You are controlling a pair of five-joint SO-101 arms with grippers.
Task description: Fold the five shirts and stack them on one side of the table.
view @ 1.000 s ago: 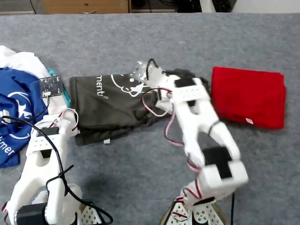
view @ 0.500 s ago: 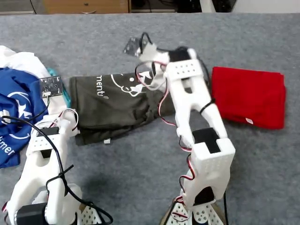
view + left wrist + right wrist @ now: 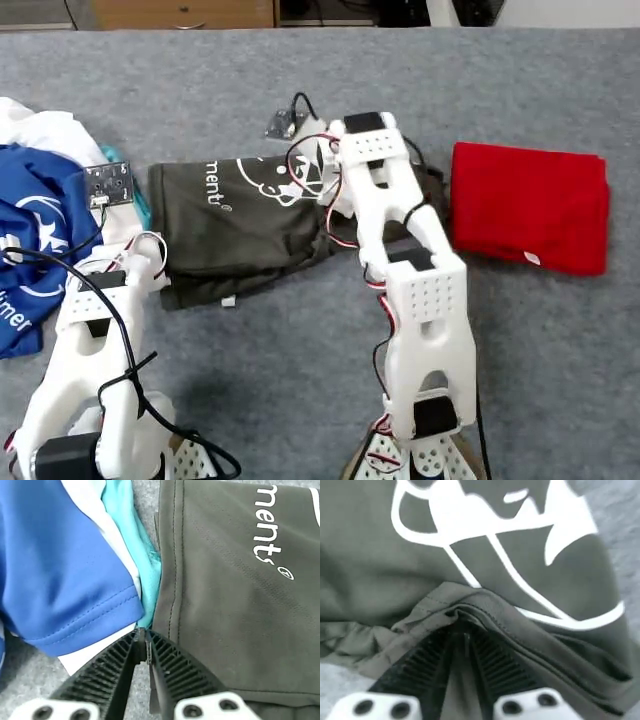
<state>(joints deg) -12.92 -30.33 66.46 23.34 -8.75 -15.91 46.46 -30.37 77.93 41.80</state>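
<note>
I have the left end effector (image 3: 142, 636) closed, its ribbed black fingers (image 3: 112, 665) pressed together with the tips right at the line where the teal shirt (image 3: 134, 540) meets the hem of the dark shirt (image 3: 235, 580); I cannot tell whether any cloth is pinched between them. The right end effector (image 3: 463, 626) is closed on the dark shirt, with a stitched fold of the fabric bunched up at its tips just below the white printed graphic (image 3: 485, 515). From the high view, the dark shirt (image 3: 235, 225) lies roughly folded in the middle of the grey table (image 3: 200, 90), rumpled along its near and right-hand edges. The right arm (image 3: 410, 260) stretches from its base at the near edge up over the right end of that shirt. A red shirt (image 3: 530, 205) sits neatly folded on the right side of the table, just beside the arm and apart from the dark shirt. On the left side, a blue shirt (image 3: 35, 240) with white markings lies in a loose heap over a white shirt (image 3: 45, 130), with the teal one showing between that heap and the dark shirt.
</note>
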